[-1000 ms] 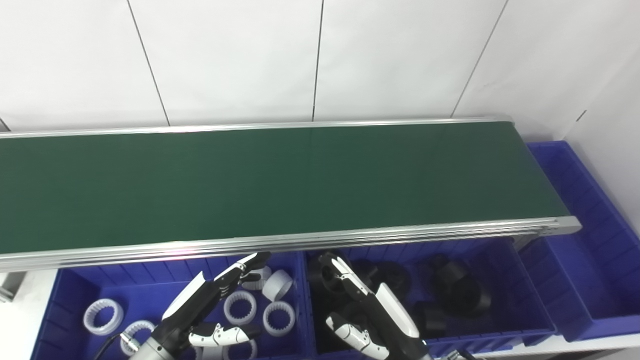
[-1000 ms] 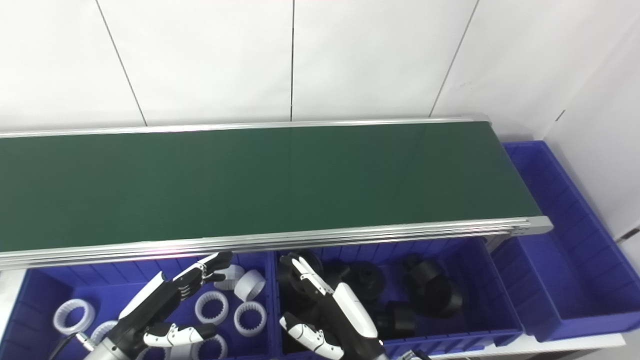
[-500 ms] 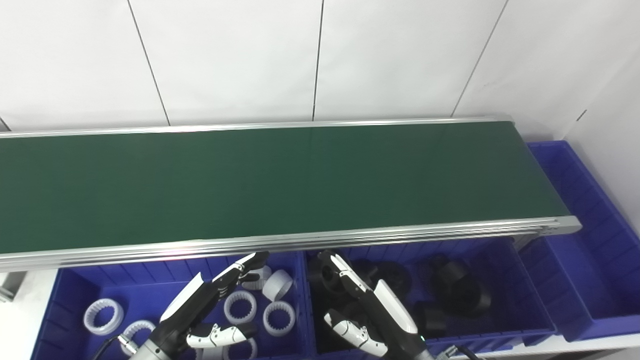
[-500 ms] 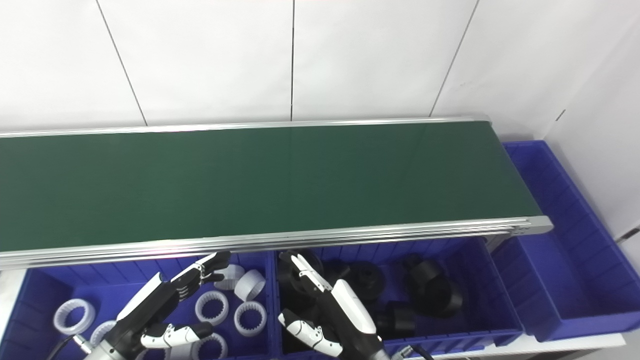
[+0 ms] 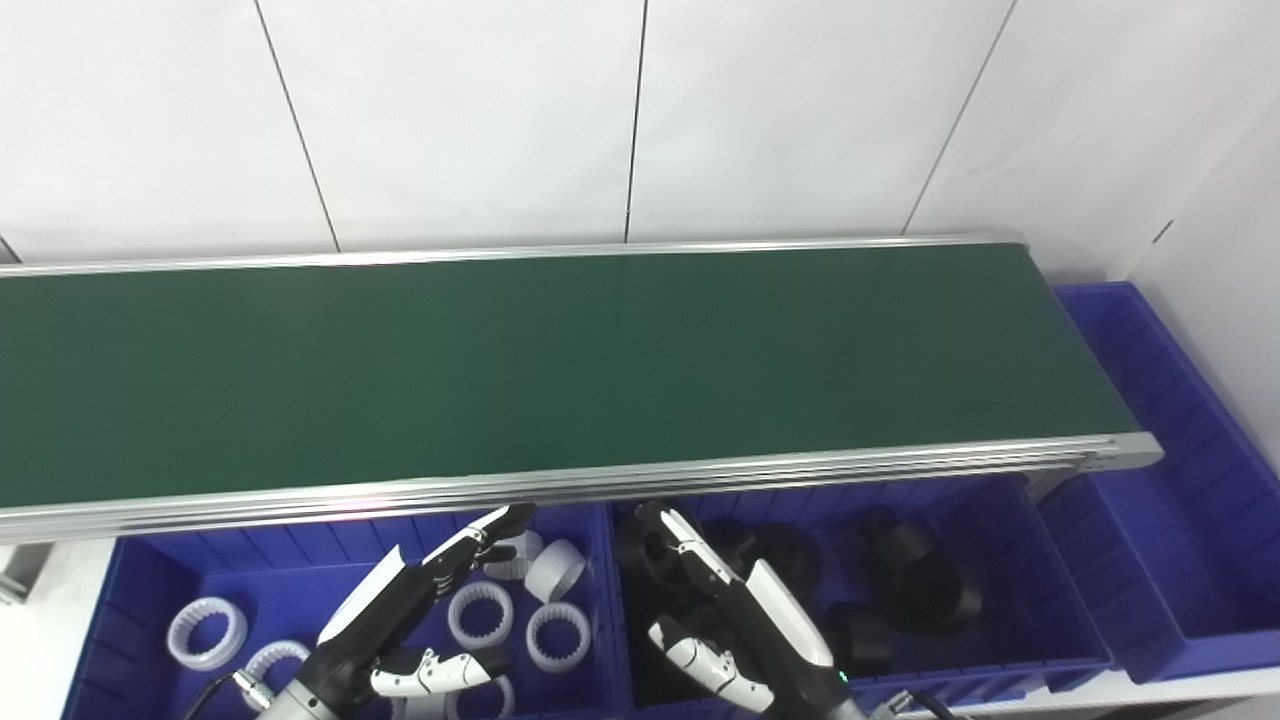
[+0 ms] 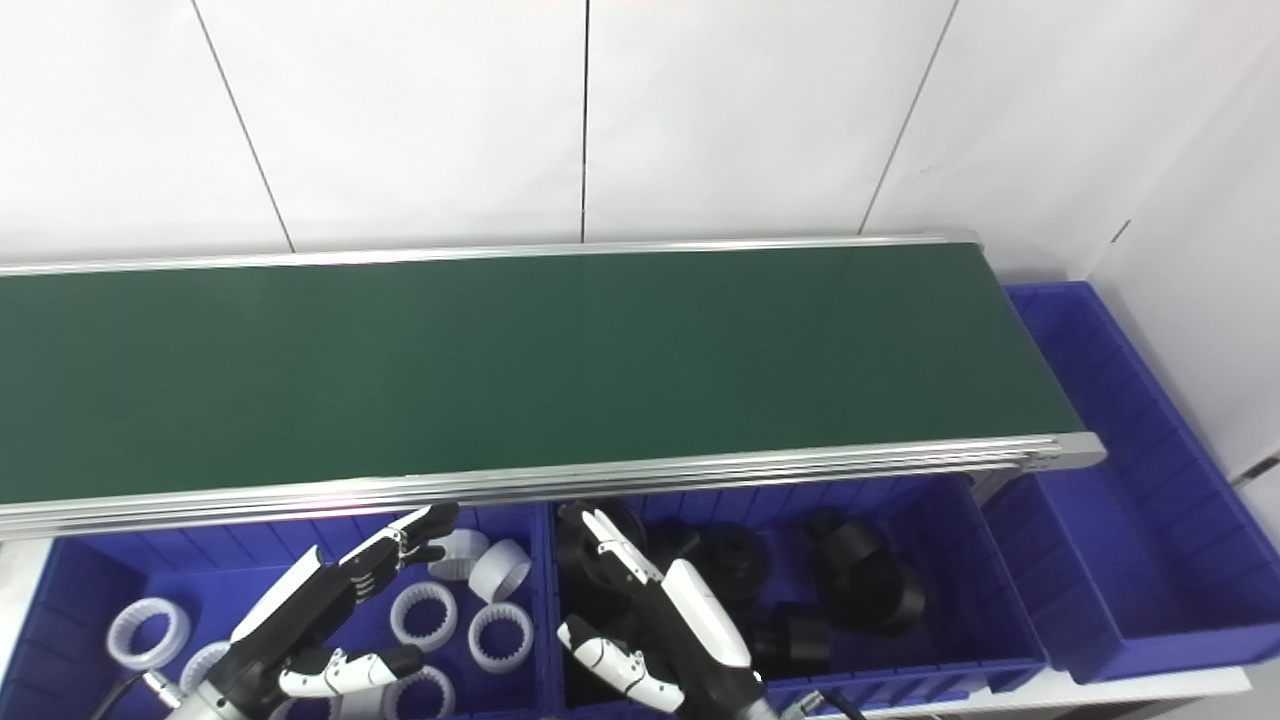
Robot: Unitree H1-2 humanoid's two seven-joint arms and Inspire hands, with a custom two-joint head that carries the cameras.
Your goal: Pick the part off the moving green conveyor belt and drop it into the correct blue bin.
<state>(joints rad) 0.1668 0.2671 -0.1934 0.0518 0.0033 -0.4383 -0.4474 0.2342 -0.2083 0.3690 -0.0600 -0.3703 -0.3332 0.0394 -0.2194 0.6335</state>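
The green conveyor belt (image 5: 560, 360) runs left to right and carries no part that I can see. My left hand (image 5: 400, 610) is open and empty, hovering over the left blue bin (image 5: 140, 580) that holds several white toothed rings (image 5: 205, 632). My right hand (image 5: 735, 625) is open and empty over the middle blue bin (image 5: 1050, 590), which holds several black cylindrical parts (image 5: 925, 575). Both hands sit just below the belt's near aluminium rail (image 5: 600, 485).
A third blue bin (image 5: 1190, 480) stands at the belt's right end and looks empty. A white panelled wall (image 5: 640, 110) rises behind the belt. A white wall (image 5: 1230, 240) also closes in on the right.
Both hands have hardly moved and stay open. The belt stays bare.
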